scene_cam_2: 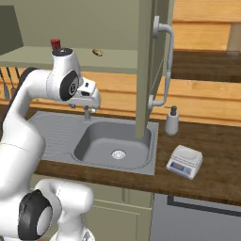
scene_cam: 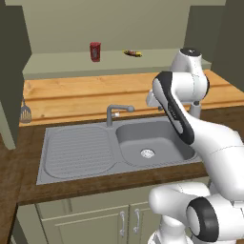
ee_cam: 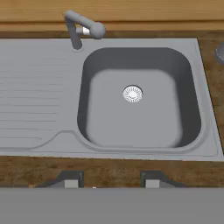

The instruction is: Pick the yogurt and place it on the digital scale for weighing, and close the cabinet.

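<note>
The yogurt [scene_cam: 95,51] is a small red cup standing upright on the shelf of the open olive-green cabinet [scene_cam: 62,69]; its top also peeks out above the arm as a red cup [scene_cam_2: 55,44]. The cabinet door [scene_cam_2: 149,66] stands swung out over the sink, its bar handle [scene_cam_2: 165,66] facing right. On the dark counter to the right of the sink lies the digital scale [scene_cam_2: 184,161]. My gripper [ee_cam: 109,181] hangs over the sink basin, pointing down, well below and in front of the yogurt. Its fingertips [ee_cam: 70,179] stand apart with nothing between them.
A steel sink [scene_cam: 47,143] with a drainboard and a faucet [scene_cam: 116,112] lies under the hand. A grey soap dispenser [scene_cam_2: 172,121] stands behind the scale. A small yellow-brown item [scene_cam: 132,53] lies on the shelf right of the yogurt. Utensils [scene_cam: 25,112] hang at the left.
</note>
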Controlling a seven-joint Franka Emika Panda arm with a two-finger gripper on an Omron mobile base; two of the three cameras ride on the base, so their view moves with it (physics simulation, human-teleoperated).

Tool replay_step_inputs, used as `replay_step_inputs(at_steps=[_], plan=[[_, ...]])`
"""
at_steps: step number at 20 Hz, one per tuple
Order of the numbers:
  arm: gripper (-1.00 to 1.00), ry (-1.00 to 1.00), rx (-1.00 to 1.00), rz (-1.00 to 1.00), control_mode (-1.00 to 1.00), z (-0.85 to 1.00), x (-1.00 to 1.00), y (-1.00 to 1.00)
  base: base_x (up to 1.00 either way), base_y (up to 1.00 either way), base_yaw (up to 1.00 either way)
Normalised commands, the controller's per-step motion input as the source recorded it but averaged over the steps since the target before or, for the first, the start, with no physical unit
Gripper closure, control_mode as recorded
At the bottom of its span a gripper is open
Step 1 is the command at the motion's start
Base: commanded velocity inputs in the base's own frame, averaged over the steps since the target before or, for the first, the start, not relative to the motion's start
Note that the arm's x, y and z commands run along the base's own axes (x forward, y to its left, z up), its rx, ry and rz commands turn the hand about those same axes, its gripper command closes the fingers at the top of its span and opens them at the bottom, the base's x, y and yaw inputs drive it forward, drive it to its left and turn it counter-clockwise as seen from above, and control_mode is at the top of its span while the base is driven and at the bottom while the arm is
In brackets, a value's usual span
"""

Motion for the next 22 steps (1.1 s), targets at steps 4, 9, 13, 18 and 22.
replay_step_inputs(at_steps=[4,9,13,18,22], plan=[[-1.00,-0.07,0.00,0.00,-1.00,0.01,-0.24,0.00,0.00,0.00,0.00],[-1.00,-0.44,0.00,0.00,-1.00,0.36,-0.49,0.04,0.00,0.00,0.00],[-1.00,-0.49,0.01,0.02,-1.00,0.69,-0.38,0.14,0.00,0.00,0.00],[-1.00,-0.46,0.00,0.06,-1.00,0.91,-0.10,0.55,0.00,0.00,0.00],[-1.00,-0.26,0.00,0.03,-1.00,0.96,0.00,0.48,0.00,0.00,0.00]])
